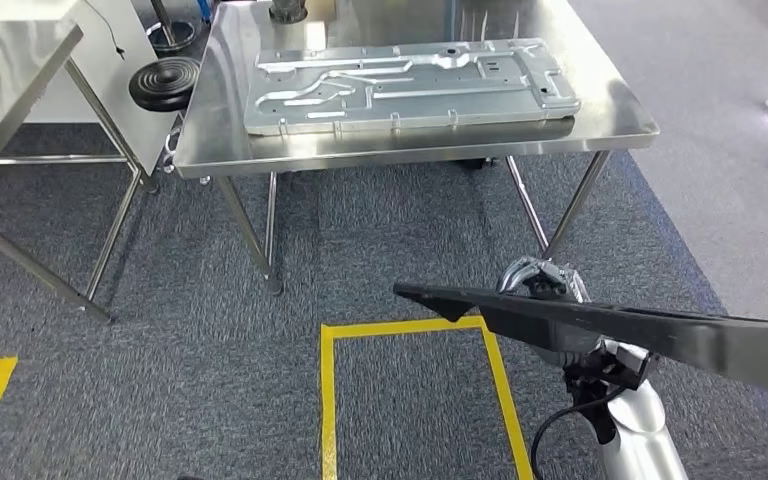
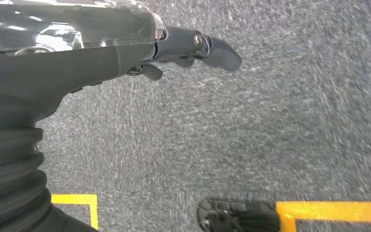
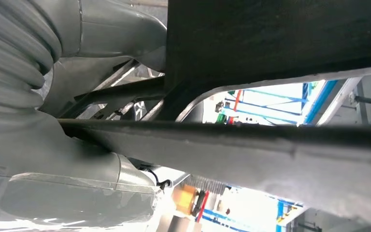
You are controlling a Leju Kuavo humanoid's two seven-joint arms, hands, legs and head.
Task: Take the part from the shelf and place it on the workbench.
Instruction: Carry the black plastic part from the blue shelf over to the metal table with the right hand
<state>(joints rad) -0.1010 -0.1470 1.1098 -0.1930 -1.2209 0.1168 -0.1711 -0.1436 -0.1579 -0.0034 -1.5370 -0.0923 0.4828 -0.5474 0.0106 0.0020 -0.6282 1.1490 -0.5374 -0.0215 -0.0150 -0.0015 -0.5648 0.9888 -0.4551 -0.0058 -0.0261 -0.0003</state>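
My right hand (image 1: 545, 285) grips a long flat dark part (image 1: 610, 330) that stretches across the lower right of the head view, held edge-on above the carpet. In the right wrist view the same dark part (image 3: 280, 145) runs across the picture with my right hand (image 3: 77, 159) clamped around it. Ahead stands the steel workbench (image 1: 220, 140), with a large silver metal plate (image 1: 410, 85) lying flat on it. My left hand (image 2: 193, 46) hangs over the grey carpet, fingers apart and holding nothing.
Yellow tape (image 1: 410, 328) marks a rectangle on the carpet in front of the workbench. A second steel table (image 1: 20, 60) stands at the left, with a black round base (image 1: 165, 80) between the two. White objects sit at the far right edge.
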